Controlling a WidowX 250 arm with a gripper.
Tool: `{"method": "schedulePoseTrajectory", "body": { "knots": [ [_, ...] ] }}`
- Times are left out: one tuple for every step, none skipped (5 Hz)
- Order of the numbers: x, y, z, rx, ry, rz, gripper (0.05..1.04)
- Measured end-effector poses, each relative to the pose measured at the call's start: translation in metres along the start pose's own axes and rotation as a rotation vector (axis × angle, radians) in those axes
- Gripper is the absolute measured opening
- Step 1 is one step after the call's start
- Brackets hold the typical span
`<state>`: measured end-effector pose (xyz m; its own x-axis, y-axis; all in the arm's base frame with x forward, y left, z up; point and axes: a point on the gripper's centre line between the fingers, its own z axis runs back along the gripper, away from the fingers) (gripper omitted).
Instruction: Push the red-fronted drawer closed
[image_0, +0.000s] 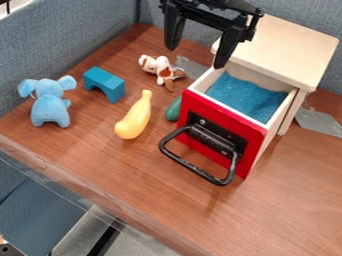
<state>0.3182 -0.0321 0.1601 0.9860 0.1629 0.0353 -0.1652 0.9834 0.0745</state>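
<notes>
Gripper (196, 57) of mine hangs at the top of my view, its two fingers spread apart with nothing between them, nearest the wooden cabinet (287, 45) and the small brown-and-white plush (160, 67). I see the red-fronted drawer (217, 131) pulled out, blue inside, black handle facing me. Left of it in view lie a yellow toy (137, 117), a blue arch block (105, 82) and a blue plush elephant (50, 102).

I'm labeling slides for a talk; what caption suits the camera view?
Open black gripper above a wooden desk, near a red-fronted drawer, toys to the left.
</notes>
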Motion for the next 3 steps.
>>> {"method": "schedulePoseTrajectory", "body": {
  "knots": [
    [-0.003,-0.001,-0.012,0.008,0.031,-0.002,1.0],
    [-0.023,-0.005,-0.032,0.017,0.059,-0.018,1.001],
    [-0.036,-0.007,-0.035,0.049,0.042,-0.064,1.0]
  ]
}}
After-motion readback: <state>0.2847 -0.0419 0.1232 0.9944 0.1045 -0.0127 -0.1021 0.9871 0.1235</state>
